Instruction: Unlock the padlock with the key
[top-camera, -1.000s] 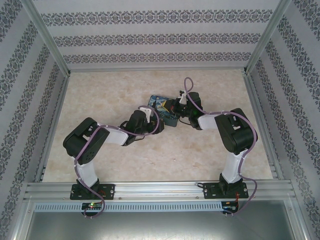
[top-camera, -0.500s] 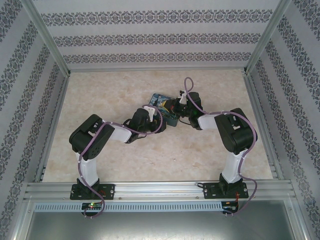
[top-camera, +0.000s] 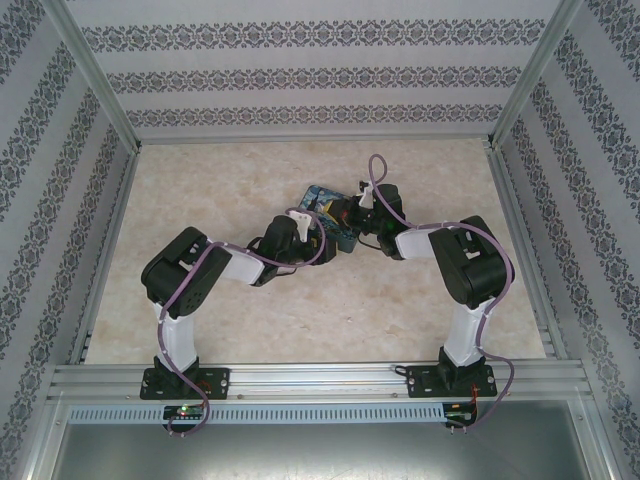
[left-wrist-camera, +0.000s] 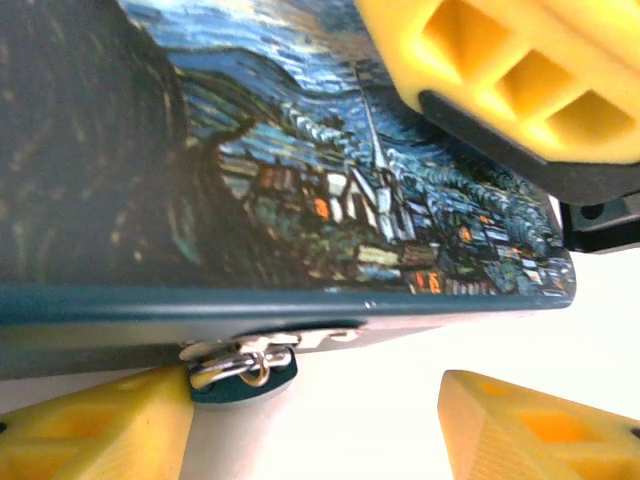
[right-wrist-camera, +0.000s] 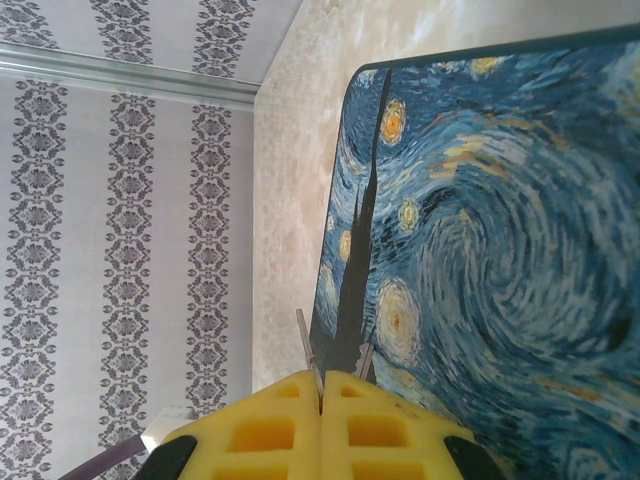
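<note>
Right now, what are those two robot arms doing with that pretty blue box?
They are trying to open a tiny padlock hanging at the edge of the painted blue tin. The left gripper is open, its fingers either side of the padlock. The right gripper is shut on a thin metal piece, probably the key, up by the tin's lid. The key is not in the lock yet.

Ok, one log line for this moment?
left gripper: open, beside tiny blue-grey metal padlock at edge of painted blue tin | right gripper: shut on thin metal key, over tin lid | key not in padlock
</note>
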